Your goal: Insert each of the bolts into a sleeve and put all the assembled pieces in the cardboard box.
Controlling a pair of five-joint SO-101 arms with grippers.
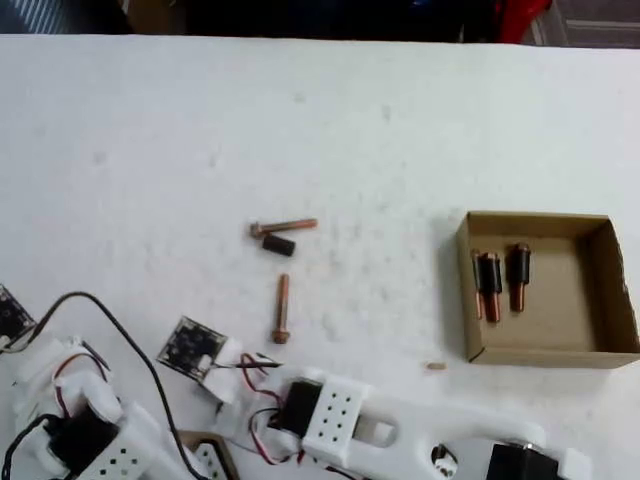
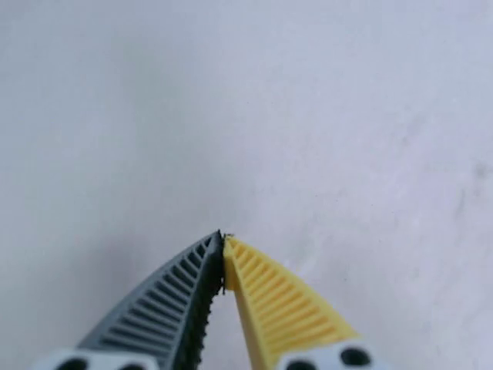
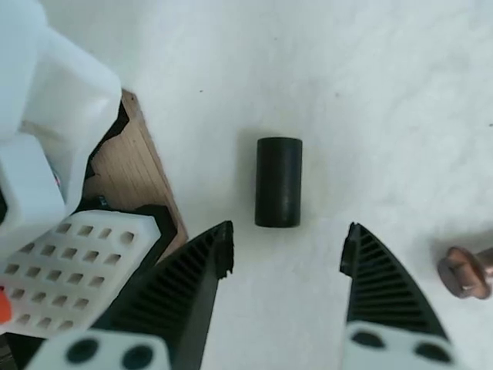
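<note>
My right gripper [image 3: 286, 248] is open just above the table, and a black sleeve [image 3: 278, 182] lies on its side just ahead of the gap between the fingers. A copper bolt head [image 3: 464, 271] shows beside one fingertip. In the high view a bolt [image 1: 282, 308] lies near the arms. Farther off, another bolt [image 1: 285, 227] lies with a second black sleeve [image 1: 279, 245] next to it. The cardboard box [image 1: 600, 300] at the right holds sleeved bolts [image 1: 518, 272]. My left gripper [image 2: 224, 239] is shut on nothing over bare white table.
Both arms' white bodies [image 1: 330, 415] and cables crowd the near edge. The other arm's white housing [image 3: 46, 154] and a wooden piece [image 3: 139, 177] sit close beside the sleeve. A small copper bit [image 1: 436, 366] lies near the box's front corner.
</note>
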